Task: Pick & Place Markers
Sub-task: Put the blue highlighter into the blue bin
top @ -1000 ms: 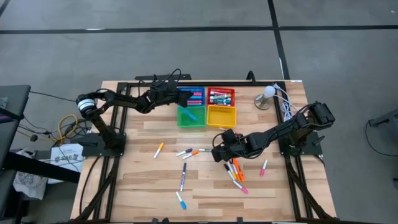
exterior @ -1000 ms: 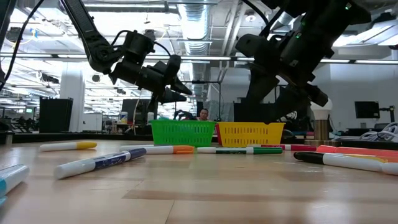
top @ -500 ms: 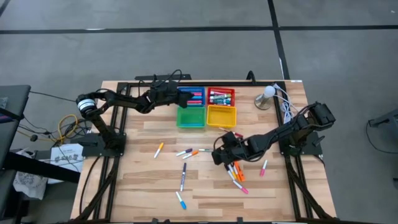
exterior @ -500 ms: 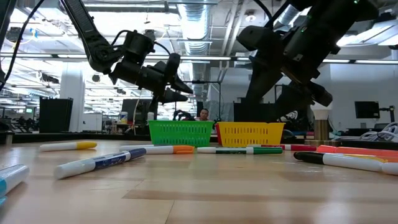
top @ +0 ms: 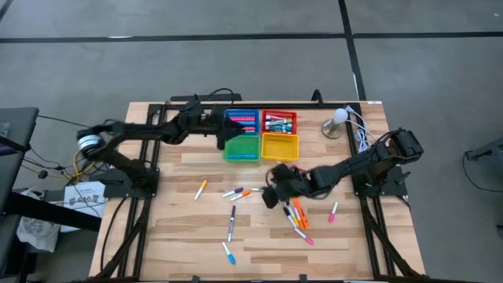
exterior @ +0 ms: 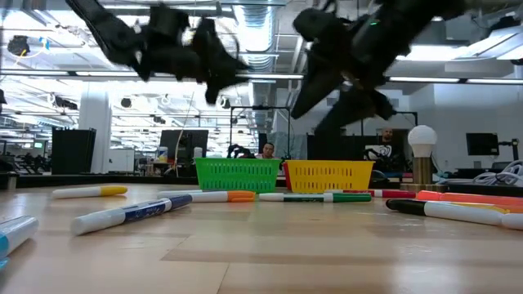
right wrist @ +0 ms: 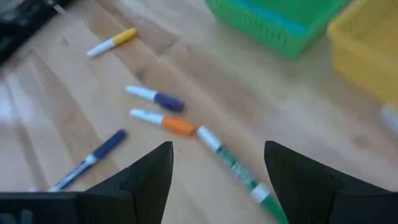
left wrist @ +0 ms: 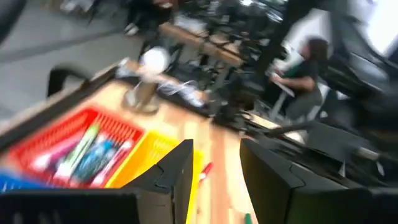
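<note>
Counter: wooden counter (top: 173, 236) under both my arms, a workshop hall behind it.
Trays: green tray (top: 241, 148) and yellow tray (top: 280, 145) in front, blue tray (top: 244, 122) and red tray (top: 279, 123) behind, the back two holding pens.
Markers: loose markers (top: 297, 216) scattered mid-counter; a green marker (right wrist: 236, 167) lies ahead of my right tool.
Right tool: right tool (top: 271, 195) hovers low over the loose pens, fingers spread wide, nothing held.
Left tool: left tool (top: 222, 135) at the trays' left edge; partly open, and it seems empty, though blur hides much.
Doing it well: I should straddle one pen across its barrel, clear of neighbours, then close.
Change: since a second ago my left arm has swung and my right tool has slid leftward.
</note>
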